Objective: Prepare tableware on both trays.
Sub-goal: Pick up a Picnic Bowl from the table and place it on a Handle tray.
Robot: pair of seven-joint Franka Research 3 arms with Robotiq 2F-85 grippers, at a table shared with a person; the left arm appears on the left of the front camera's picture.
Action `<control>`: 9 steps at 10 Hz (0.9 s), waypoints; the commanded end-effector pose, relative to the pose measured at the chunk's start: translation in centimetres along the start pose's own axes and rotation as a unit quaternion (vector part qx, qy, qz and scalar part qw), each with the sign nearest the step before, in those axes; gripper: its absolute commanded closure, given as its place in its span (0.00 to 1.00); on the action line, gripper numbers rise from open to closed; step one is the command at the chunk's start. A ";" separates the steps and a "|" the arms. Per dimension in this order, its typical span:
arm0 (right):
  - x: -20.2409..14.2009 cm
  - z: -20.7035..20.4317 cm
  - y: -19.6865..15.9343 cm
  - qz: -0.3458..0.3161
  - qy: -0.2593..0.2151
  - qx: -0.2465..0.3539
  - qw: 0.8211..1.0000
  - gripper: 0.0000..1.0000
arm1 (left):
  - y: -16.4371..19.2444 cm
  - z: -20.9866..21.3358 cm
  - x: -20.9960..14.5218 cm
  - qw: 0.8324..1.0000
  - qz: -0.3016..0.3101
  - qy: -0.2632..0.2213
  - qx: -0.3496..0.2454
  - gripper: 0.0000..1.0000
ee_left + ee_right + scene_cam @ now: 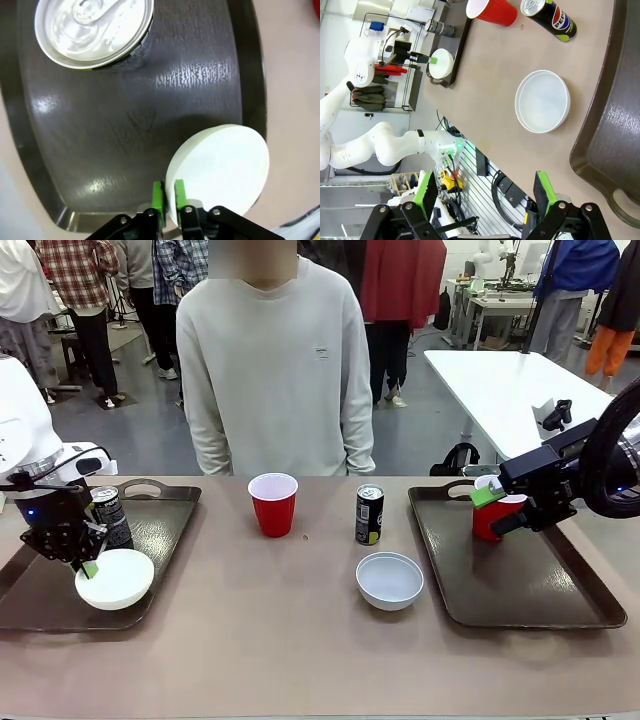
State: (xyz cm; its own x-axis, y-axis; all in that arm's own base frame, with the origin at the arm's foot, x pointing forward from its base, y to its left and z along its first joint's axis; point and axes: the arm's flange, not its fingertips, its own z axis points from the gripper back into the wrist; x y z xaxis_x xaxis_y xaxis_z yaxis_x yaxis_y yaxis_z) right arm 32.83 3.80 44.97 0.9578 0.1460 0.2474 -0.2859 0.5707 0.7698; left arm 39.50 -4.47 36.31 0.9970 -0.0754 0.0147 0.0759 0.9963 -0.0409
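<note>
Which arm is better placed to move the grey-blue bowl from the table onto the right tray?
Right. Its jaws stand open over the right tray, near the grey-blue bowl; the left arm pinches the white bowl, farther off.

Front view: fixed at the robot's side, facing across the counter to a person at the far edge; wide, taking in the left tray and the right tray. Left wrist view: just above the left tray, pointing down along the left pincer, very near a white bowl and a can top. Right wrist view: rolled sideways, farther off, looking past the right pincer over the counter. Shared with the front view: pale bowl, red cup, second can.
</note>
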 end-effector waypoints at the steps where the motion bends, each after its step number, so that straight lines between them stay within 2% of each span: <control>1: 0.2 -0.2 0.0 0.004 -0.003 0.013 1.000 0.00 | 0.2 -2.5 -5.6 1.000 0.008 -0.010 0.012 0.00; 2: 0.2 -0.2 0.0 0.004 -0.003 0.013 1.000 0.00 | 0.2 -2.4 -5.7 1.000 0.008 -0.008 0.014 0.35; 3: 0.2 -0.2 0.0 0.004 -0.003 0.013 1.000 0.00 | 0.2 -2.2 -5.8 1.000 0.008 -0.006 0.013 0.00; 5: 0.2 -0.2 0.0 0.004 -0.003 0.013 1.000 0.00 | -0.2 0.5 -6.7 1.000 0.004 -0.008 0.016 0.00; 6: 0.2 -0.2 0.0 0.004 -0.003 0.013 1.000 0.00 | -0.7 2.5 -7.5 1.000 -0.013 -0.008 0.001 0.37; 7: 0.2 -0.2 0.0 0.004 -0.003 0.013 1.000 0.00 | -1.2 4.8 -8.3 0.997 -0.042 0.000 -0.067 0.29; 8: 0.2 -0.2 0.0 0.004 -0.003 0.013 1.000 0.00 | -1.3 7.3 -8.6 0.980 -0.061 -0.012 -0.188 0.21; 9: 0.2 -0.2 0.0 0.004 -0.003 0.013 1.000 0.00 | -0.7 9.6 -9.0 0.944 -0.069 -0.009 -0.324 0.21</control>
State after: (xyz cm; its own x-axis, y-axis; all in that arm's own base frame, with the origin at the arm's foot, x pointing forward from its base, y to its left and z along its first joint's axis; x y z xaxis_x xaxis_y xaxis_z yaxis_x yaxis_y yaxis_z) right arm 32.83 3.82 44.96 0.9579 0.1467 0.2469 -0.2858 0.5711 0.7695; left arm 34.03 -5.94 45.80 0.9806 -0.1802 0.0768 0.1958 0.9143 -0.3545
